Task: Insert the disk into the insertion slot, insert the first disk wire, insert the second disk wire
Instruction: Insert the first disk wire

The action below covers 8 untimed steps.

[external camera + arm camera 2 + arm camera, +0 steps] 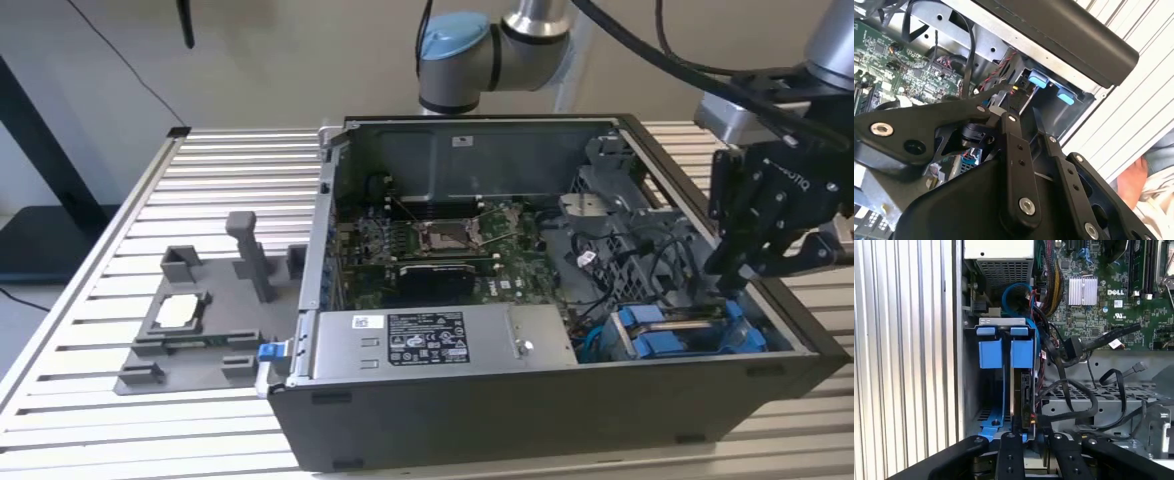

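Observation:
The disk (1022, 390) stands on edge inside the insertion slot (1001, 322), a grey metal cage in the case's corner. Its blue carrier tabs (1021, 353) stick out at the cage mouth. In the exterior view the slot (683, 335) lies at the front right of the open case. My gripper (735, 283) reaches down into the case right above it. In both wrist views the black fingers (1009, 452) close on a small black plug (1016, 96) with red and yellow leads, a disk wire. The gripper (1030, 432) holds it at the disk's rear edge.
A silver power-supply box (427, 340) lies along the case's front, with the motherboard (441, 245) behind it. Black cables (1074, 385) loop beside the cage. A grey fixture plate (200, 325) sits on the slatted table at the exterior view's left. Part of a person (1135, 181) shows beyond the table.

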Tool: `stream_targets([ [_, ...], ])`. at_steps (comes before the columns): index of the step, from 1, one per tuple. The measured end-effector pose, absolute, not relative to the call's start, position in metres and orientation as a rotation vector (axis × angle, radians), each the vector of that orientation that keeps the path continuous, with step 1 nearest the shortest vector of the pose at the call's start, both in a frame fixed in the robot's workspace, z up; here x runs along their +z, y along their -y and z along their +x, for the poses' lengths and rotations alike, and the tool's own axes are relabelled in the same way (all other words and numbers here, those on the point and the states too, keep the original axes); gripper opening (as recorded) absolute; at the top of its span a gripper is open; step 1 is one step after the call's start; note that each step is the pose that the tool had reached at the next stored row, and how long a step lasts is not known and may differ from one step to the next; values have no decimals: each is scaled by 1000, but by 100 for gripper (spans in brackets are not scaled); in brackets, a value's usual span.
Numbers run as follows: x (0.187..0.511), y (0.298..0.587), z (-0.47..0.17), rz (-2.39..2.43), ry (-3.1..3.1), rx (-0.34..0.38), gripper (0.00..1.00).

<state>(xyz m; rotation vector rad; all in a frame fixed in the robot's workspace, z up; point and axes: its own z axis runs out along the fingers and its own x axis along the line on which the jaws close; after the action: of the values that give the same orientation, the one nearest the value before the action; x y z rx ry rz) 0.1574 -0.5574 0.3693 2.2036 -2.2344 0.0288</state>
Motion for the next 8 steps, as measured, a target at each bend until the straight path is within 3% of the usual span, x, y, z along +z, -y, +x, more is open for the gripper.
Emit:
stream_targets([
  [8,388,554,157,2204,2235,29,27],
])
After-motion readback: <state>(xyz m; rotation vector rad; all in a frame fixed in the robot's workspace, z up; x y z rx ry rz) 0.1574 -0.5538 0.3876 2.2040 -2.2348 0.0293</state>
